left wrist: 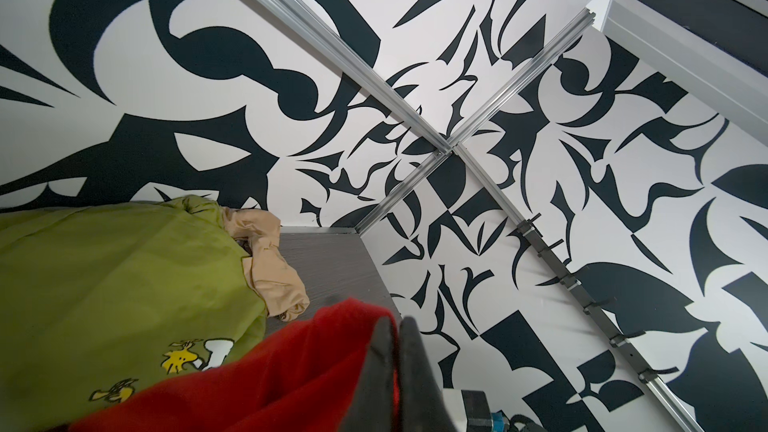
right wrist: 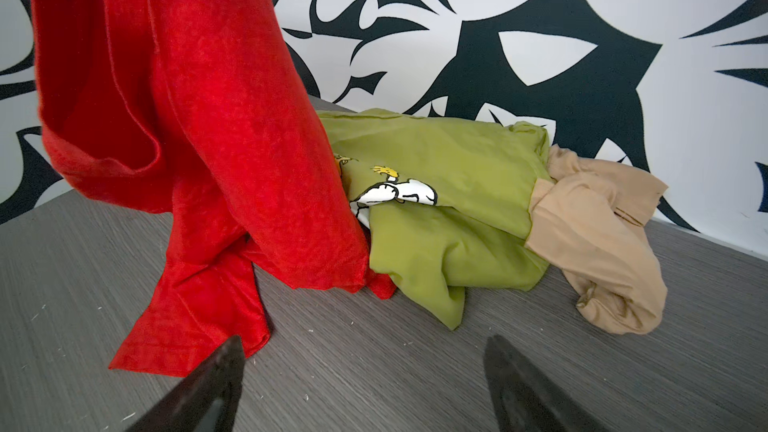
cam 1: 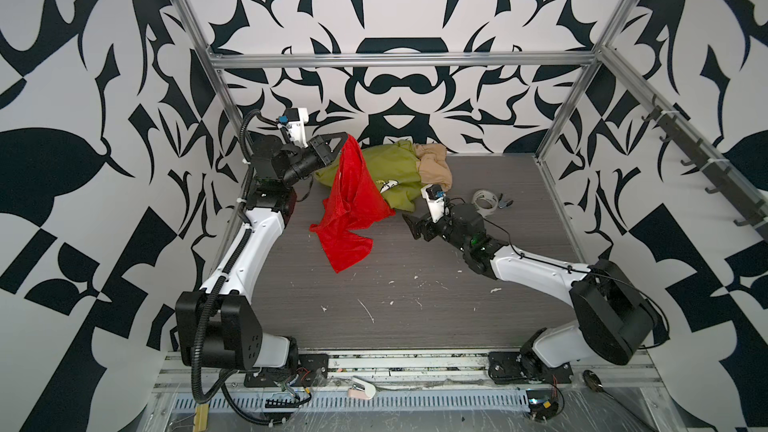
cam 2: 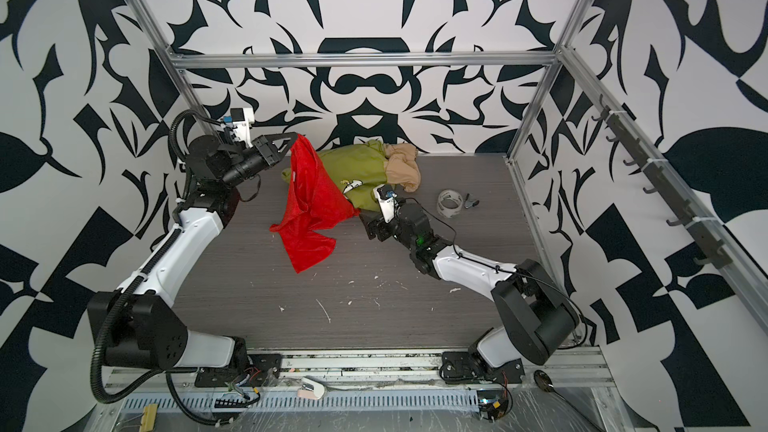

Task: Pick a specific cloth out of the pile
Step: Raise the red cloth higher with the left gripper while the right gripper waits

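My left gripper [cam 1: 345, 135] [cam 2: 298, 135] [left wrist: 397, 322] is shut on the top corner of the red cloth [cam 1: 353, 209] [cam 2: 311, 209] [left wrist: 291, 376] [right wrist: 208, 139]. The cloth hangs from it, raised at the back left. Its lower part drapes onto the table [cam 1: 415, 305] and over the front of the pile. The pile lies at the back: an olive-green shirt [cam 1: 390, 168] [cam 2: 357, 168] [left wrist: 124, 284] [right wrist: 449, 201] with a cartoon print, and a beige cloth [cam 1: 434, 166] [cam 2: 401, 168] [left wrist: 270, 268] [right wrist: 594, 243] on its right. My right gripper [cam 1: 409, 224] [cam 2: 368, 228] [right wrist: 365, 342] stands open and empty, low over the table in front of the pile.
A clear tape roll [cam 1: 485, 200] [cam 2: 450, 203] and a small dark clip [cam 1: 505, 201] [cam 2: 471, 201] lie right of the pile. Aluminium frame posts [cam 1: 557, 135] stand at the back corners, and a hook rail [cam 1: 706, 168] runs along the right wall. Small white scraps dot the table's front.
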Robot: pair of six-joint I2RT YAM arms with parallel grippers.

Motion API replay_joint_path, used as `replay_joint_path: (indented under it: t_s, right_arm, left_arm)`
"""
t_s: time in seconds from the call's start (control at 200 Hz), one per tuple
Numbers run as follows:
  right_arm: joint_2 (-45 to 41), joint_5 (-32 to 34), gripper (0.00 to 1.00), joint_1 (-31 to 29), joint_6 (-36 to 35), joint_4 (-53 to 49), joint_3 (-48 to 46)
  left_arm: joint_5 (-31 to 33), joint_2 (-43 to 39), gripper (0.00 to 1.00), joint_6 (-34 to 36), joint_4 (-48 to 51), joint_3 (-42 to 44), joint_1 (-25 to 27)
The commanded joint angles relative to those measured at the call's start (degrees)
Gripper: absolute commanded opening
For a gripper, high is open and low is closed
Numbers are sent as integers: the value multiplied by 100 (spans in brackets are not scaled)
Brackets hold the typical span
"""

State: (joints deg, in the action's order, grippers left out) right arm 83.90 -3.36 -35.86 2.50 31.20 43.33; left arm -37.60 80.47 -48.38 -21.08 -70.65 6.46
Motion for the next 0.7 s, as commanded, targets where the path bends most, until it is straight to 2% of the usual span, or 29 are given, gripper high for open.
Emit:
replay_joint_path:
  t_s: [0.0, 0.695]
  right_arm:
    - [-301, -86, 93, -44, -106, 162, 193]
    - [-560, -262, 95, -301, -491, -95, 286]
  left_arm:
    - [-71, -301, 0, 155, -161, -332, 2]
    - [-605, -403, 0, -226, -361, -478, 5]
